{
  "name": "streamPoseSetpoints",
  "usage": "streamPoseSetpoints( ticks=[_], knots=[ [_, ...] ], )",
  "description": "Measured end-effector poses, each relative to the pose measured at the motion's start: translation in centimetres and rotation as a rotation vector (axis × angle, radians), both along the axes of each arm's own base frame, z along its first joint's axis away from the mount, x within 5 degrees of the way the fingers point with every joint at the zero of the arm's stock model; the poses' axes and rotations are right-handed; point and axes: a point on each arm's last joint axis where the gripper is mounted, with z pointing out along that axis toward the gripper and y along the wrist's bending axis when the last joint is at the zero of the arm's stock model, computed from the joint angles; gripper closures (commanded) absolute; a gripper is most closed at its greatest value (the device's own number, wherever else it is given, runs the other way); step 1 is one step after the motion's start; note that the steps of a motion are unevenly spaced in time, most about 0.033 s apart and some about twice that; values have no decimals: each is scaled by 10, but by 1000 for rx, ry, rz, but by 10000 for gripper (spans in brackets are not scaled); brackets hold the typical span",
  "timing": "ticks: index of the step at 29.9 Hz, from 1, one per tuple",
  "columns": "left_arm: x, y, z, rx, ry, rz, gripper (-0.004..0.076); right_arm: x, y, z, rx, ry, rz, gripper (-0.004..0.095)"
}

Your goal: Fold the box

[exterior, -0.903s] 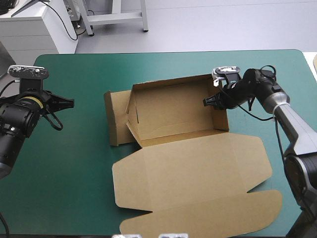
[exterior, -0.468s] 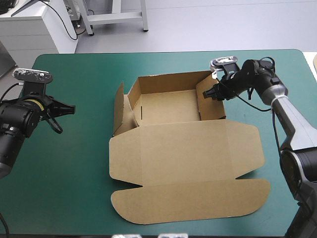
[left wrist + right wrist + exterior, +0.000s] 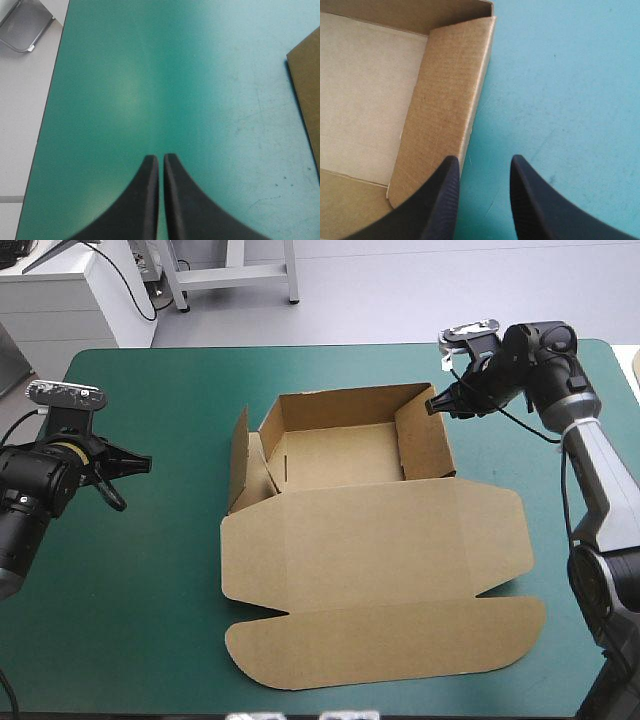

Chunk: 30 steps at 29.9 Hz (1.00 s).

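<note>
This looks like a robotics lab or test room. A tabletop (image 3: 140, 620) under a plain teal-green cover has the left arm (image 3: 35, 495) and the right arm (image 3: 600, 480) reaching in from its sides. Beyond its far edge lie a smooth pale grey floor (image 3: 450, 290), a white cabinet (image 3: 60, 305) and the bare metal frame (image 3: 236, 275) of a stand.

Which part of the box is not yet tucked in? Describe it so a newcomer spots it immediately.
On the teal-green table the brown box lies mid-table, an open tray with its lid flat toward the near edge. At the tray's left end, the side flap splays outward, whereas the right wall, near the right gripper, stands folded upright.
</note>
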Motion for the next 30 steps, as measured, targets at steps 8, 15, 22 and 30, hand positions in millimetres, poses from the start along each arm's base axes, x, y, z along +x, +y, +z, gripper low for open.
streamPoseSetpoints(
  ticks=[8, 15, 22, 30],
  knots=[
    [-1, 0, 0, 0, 6, 2, 717, 16, 9, -33, 73, 111, -12, 604],
    [-1, 0, 0, 2, 7, 1, 717, 38, 16, -88, 87, 258, -14, 627],
    [-1, 0, -1, 3, 13, 3, 717, 46, 17, -107, 105, 294, -21, 928],
    [10, 7, -6, -46, -7, 47, 709, 45, 23, -102, 189, 290, -11, 929]
  ],
)
